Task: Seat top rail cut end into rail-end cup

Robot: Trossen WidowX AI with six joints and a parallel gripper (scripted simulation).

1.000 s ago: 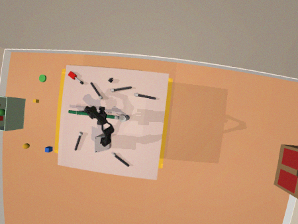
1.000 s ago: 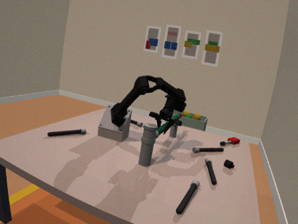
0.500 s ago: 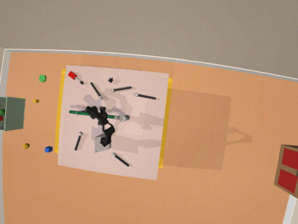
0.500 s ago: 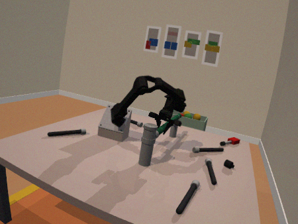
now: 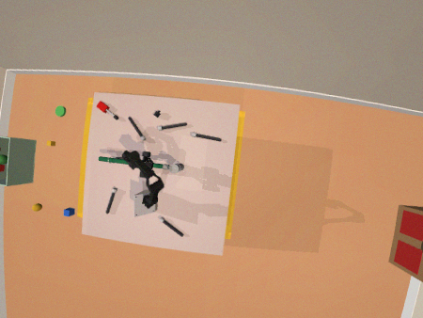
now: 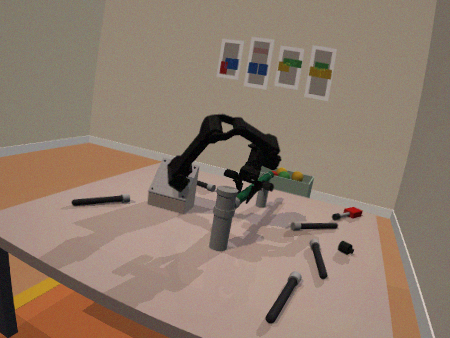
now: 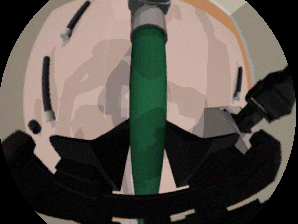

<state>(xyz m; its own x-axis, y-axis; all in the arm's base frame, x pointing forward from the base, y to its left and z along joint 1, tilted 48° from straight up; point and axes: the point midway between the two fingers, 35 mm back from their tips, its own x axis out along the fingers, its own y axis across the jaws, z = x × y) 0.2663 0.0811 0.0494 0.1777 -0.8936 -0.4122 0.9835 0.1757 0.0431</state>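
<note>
The green rail [image 5: 109, 160] [image 6: 245, 195] [image 7: 148, 85] is roughly level above the table. My gripper [image 6: 248, 191] [image 7: 146, 120] is shut on it, a finger on each side. The big grey post [image 5: 177, 167] [image 6: 220, 232] stands upright; its brace band [image 6: 224, 211] is below the post cap [image 6: 226, 192]. The grey rail-end cup [image 7: 149, 23] surrounds the rail's near-post end in the wrist view; how deep the rail sits inside is hidden. The thin post [image 6: 261, 198] stands under the rail's far part. The loop cap is not clearly visible behind the gripper.
The grey arm base [image 5: 143, 207] [image 6: 171, 201] stands beside the rail. Several dark rods with grey ends lie around the table, one near its front edge [image 6: 283, 299]. A red-handled tool [image 5: 102, 107] [image 6: 353, 212] and a small black piece [image 5: 157, 114] [image 6: 345, 247] lie toward one side.
</note>
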